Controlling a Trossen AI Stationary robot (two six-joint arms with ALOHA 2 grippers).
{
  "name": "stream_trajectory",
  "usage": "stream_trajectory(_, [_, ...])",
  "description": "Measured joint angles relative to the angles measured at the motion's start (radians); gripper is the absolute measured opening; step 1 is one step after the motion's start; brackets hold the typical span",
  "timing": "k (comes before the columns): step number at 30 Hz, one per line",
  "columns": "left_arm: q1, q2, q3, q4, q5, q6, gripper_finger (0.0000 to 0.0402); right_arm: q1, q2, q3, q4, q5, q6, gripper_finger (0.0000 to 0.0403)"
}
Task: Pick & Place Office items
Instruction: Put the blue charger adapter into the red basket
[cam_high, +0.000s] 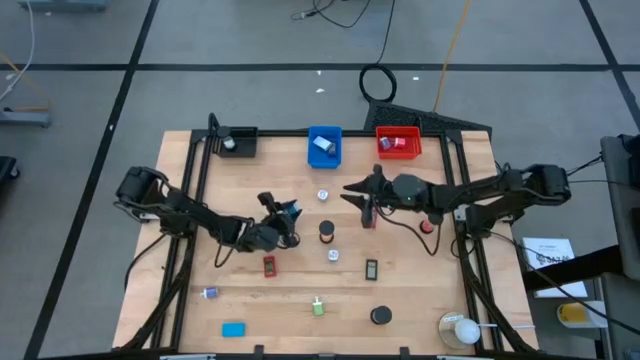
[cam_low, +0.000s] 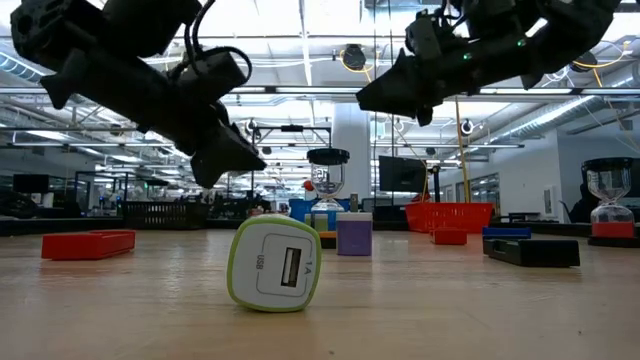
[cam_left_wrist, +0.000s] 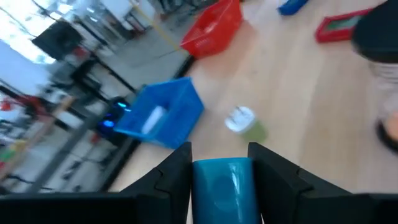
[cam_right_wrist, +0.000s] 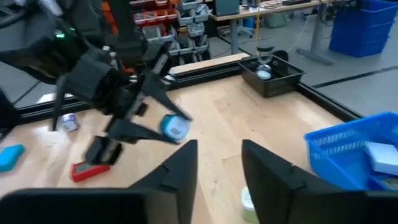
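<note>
Tabletop (cam_high: 420, 290) of pale wood fills the middle of the high view, with the blue bin (cam_high: 324, 146) and red bin (cam_high: 398, 142) at its upper edge and the black bin (cam_high: 236, 142) at upper left. Both arms reach toward the centre. The left gripper (cam_high: 287, 213), left of centre, is closed on a blue roll (cam_left_wrist: 224, 186) — the left wrist view shows it clamped between the fingers. The right gripper (cam_high: 357, 193), just right of centre, has its fingers parted and holds nothing. Small office items (cam_high: 330, 255) lie scattered across the lower half — a green-rimmed white charger (cam_low: 274, 264), a red block (cam_high: 269, 266), a black disc (cam_high: 380, 316).
</note>
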Motion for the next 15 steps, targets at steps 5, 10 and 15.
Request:
stream_trajectory(5, [0.139,-0.036,-0.001,-0.337,0.288,-0.335,0.0142,-0.005,0.000,0.000,-0.007,-0.002,0.000,0.0160])
stream_trajectory(10, [0.243,0.010,-0.001,-0.357,0.394,-0.479,0.0142,-0.005,0.000,0.000,-0.007,-0.002,-0.004,0.0171])
stream_trajectory(15, [0.262,0.053,0.000,-0.241,0.468,-0.459,0.0146,-0.005,0.000,0.000,-0.007,-0.002,-0.013,0.0166])
